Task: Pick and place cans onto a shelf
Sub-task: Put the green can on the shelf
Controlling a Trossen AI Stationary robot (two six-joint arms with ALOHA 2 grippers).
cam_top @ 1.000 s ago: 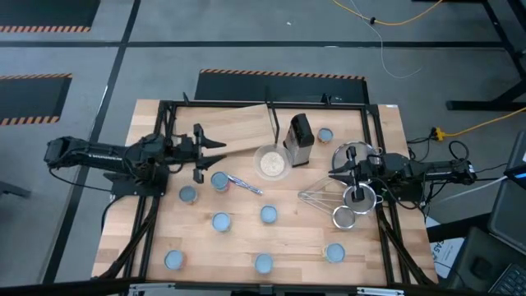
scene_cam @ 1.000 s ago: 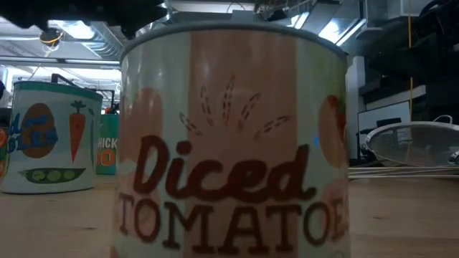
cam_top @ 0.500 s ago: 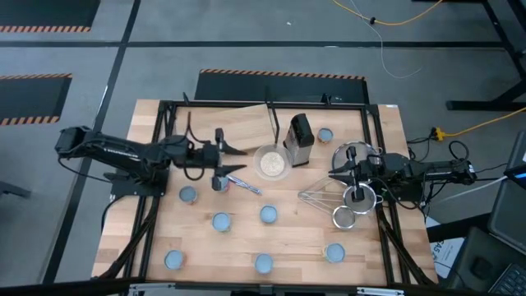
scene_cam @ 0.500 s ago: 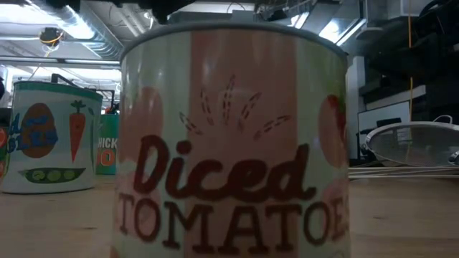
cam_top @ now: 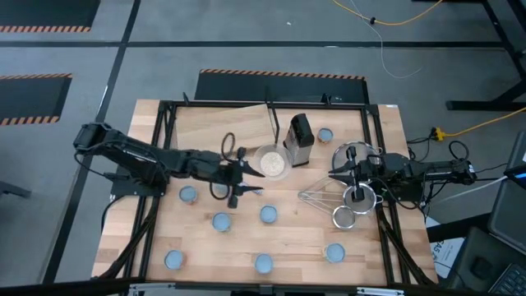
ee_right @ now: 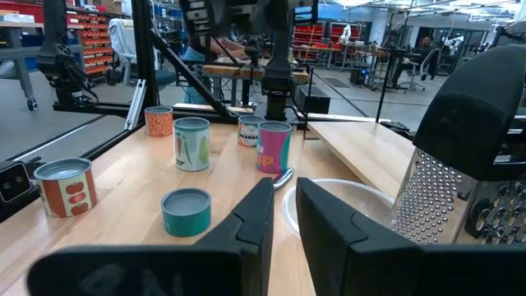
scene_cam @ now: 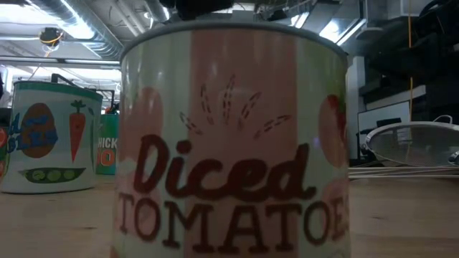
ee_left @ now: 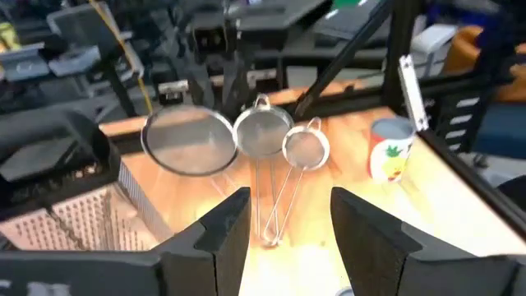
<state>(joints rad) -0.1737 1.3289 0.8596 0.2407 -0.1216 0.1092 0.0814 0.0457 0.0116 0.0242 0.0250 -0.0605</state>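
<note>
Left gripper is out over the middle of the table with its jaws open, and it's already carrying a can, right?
Not quite. The left gripper is over the middle of the table with its jaws open, but it carries nothing; the left wrist view shows strainers beyond its bare fingers.

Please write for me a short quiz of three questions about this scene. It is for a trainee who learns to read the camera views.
1. True or false: a can already stands on the shelf.
2. In the low view, what does the label of the nearest can say? A) Diced Tomatoes B) Sweet Corn C) Tuna
3. In the left wrist view, how many round strainers lie on the table ahead of the left tool?

Key: 1. False, the board holds no can. 2. A. 3. Three.
</note>
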